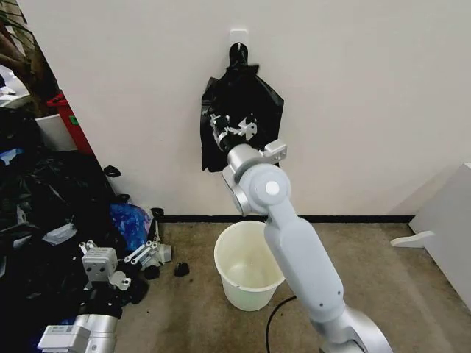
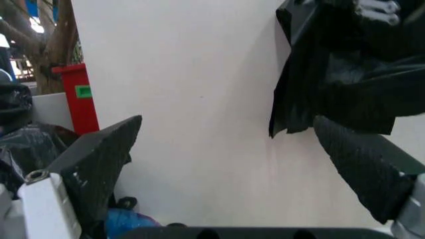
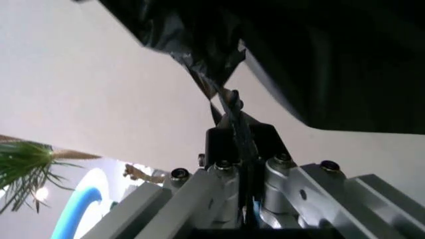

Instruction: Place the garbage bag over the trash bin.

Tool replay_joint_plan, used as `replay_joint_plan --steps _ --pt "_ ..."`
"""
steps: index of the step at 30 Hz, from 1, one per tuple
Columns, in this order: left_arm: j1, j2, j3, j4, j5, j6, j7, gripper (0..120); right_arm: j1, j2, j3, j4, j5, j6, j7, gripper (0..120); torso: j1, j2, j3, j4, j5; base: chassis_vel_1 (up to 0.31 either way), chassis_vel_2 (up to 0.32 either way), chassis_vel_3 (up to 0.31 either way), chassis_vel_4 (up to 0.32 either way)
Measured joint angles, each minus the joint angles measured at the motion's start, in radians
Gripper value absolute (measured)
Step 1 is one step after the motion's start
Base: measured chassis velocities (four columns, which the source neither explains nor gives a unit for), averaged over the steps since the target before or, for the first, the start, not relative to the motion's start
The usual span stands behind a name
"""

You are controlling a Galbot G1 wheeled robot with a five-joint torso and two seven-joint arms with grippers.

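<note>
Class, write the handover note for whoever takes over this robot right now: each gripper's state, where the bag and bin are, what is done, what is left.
Right gripper: raised at the wall, shut on a fold of the garbage bag, which hangs from the white hook.
Left gripper: low at the robot's left, open, holding nothing, beside the heap of black sacks.
Trash bin: upright on the floor below the bag, unlined.
Done: bag gripped.
Left: free the bag from the hook, open it, fit it over the bin's rim.
</note>
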Motion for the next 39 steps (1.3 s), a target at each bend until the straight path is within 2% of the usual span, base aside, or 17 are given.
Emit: replay_joint_plan --steps 27,31,34,36,38,39 --pt "-0.019 0.011 0.006 0.000 -0.012 0.000 0.000 100 -0.380 -0.091 0.058 0.139 -0.034 -0.098 -0.104 0 0.000 0.000 0.000 0.0000 0.0000 0.000 0.000 0.000 0.000" --pt "-0.022 0.011 0.011 0.000 -0.012 0.000 0.002 100 -0.391 -0.095 0.069 0.158 -0.038 -0.104 -0.107 0 0.000 0.000 0.000 0.0001 0.0000 0.000 0.000 0.000 0.000" --pt "-0.021 0.011 0.009 0.000 -0.012 0.000 0.003 100 -0.386 -0.103 0.074 0.171 -0.080 -0.154 -0.106 2 0.000 0.000 0.000 0.0002 0.0000 0.000 0.000 0.000 0.000" --pt "-0.021 0.013 0.004 0.000 -0.014 0.000 0.003 100 -0.392 -0.139 0.064 0.181 -0.273 -0.233 -0.142 11 0.000 0.000 0.000 0.0000 -0.0001 0.000 0.000 0.000 0.000" --pt "-0.022 0.012 0.006 0.000 -0.014 0.000 0.003 100 -0.393 -0.166 0.053 0.195 -0.406 -0.247 -0.161 18 0.000 0.000 0.000 0.0000 0.0000 0.000 0.000 0.000 0.000" --pt "-0.023 0.010 0.008 0.000 -0.013 0.000 0.003 100 -0.386 -0.170 0.052 0.209 -0.406 -0.241 -0.141 23 0.000 0.000 0.000 0.0000 0.0000 0.000 0.000 0.000 0.000"
